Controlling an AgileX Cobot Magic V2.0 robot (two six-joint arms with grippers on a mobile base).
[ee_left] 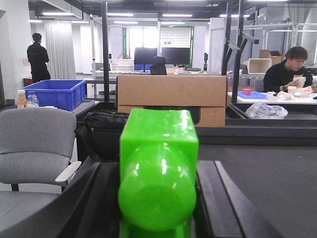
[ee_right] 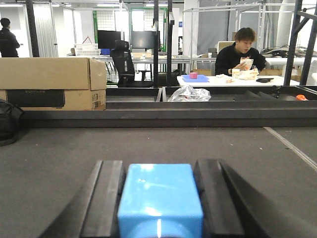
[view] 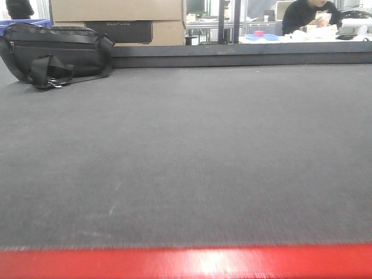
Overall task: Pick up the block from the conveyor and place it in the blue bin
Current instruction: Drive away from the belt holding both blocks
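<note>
Left gripper [ee_left: 157,168]: closed onto the green block [ee_left: 158,144], with a dark finger pressed to each side of it.
Right gripper [ee_right: 159,171]: likewise closed, with the blue block [ee_right: 159,198] clamped between its two fingers.
Green block: a cube-like body with a rounded end facing the wrist camera. Its long axis seems to run along the fingers, towards the cardboard box [ee_left: 171,91].
Conveyor [view: 186,163]: the dark belt runs on the near side of the cardboard box. No block shows on it in the front view, only a black bag [view: 55,49] lying just in front of the box.
Blue bin [ee_left: 54,93]: stands off the belt, to the left of the cardboard box in the left wrist view, at about the same depth as the box.
Grey chair [ee_left: 34,144]: sits left of the box and nearer the camera than the bin.
Key relation: from the left gripper the bin lies ahead and well to the left, with the chair between the two.
Nearer arm: probably the left, since the bin does not show in the right wrist view.
Step in hand: grasping looks done on both sides, and the carry to the bin is what remains.
</note>
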